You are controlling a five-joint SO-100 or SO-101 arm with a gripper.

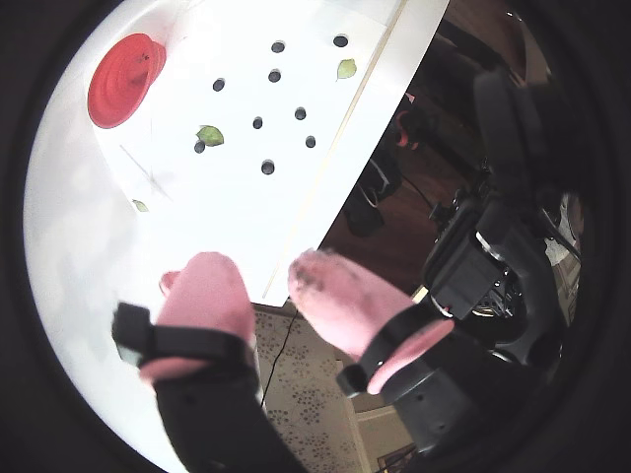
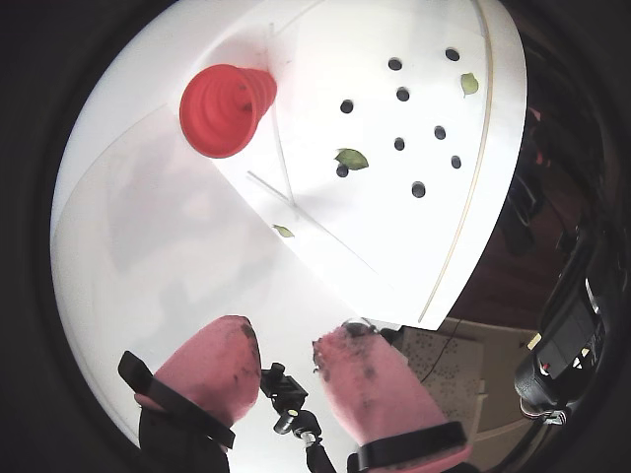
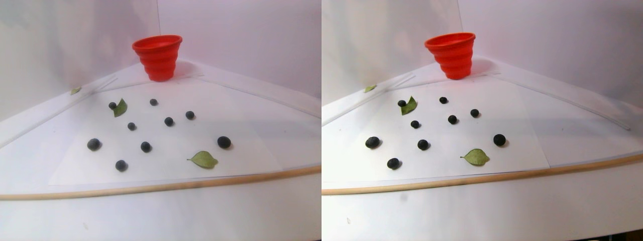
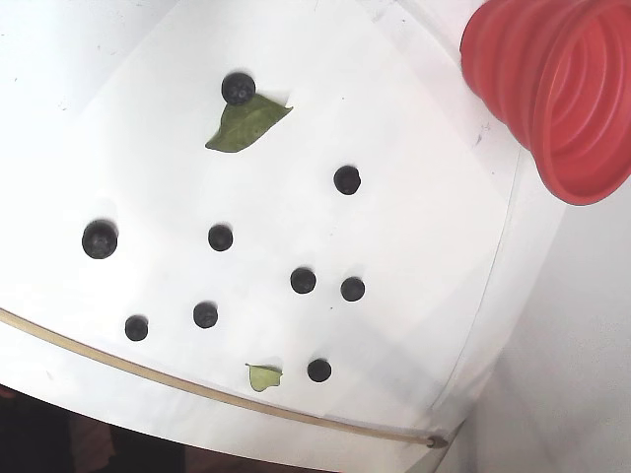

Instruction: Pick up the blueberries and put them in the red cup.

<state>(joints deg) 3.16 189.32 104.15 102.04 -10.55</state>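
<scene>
Stereo pair view, left to right: 9 blueberries [image 3: 145,146] scattered on the white table [image 3: 241,135], none touching, 1 just beside a green leaf [image 3: 120,107]; red cup [image 3: 158,56] upright behind them near the wall corner; second leaf [image 3: 204,159] front right. In a wrist view the gripper [image 1: 258,284] hangs high above, pink fingers [image 1: 207,296] spread, empty.

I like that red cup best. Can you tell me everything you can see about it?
The bright red cup with stepped, ribbed walls looks like soft plastic or silicone. It stands upright, wide round rim up, narrowing toward its base, at the back of the white table near the corner of the walls. Nothing touches it except the table. From what shows in a wrist view, its inside looks empty. The small dark blueberries lie apart from it.
</scene>
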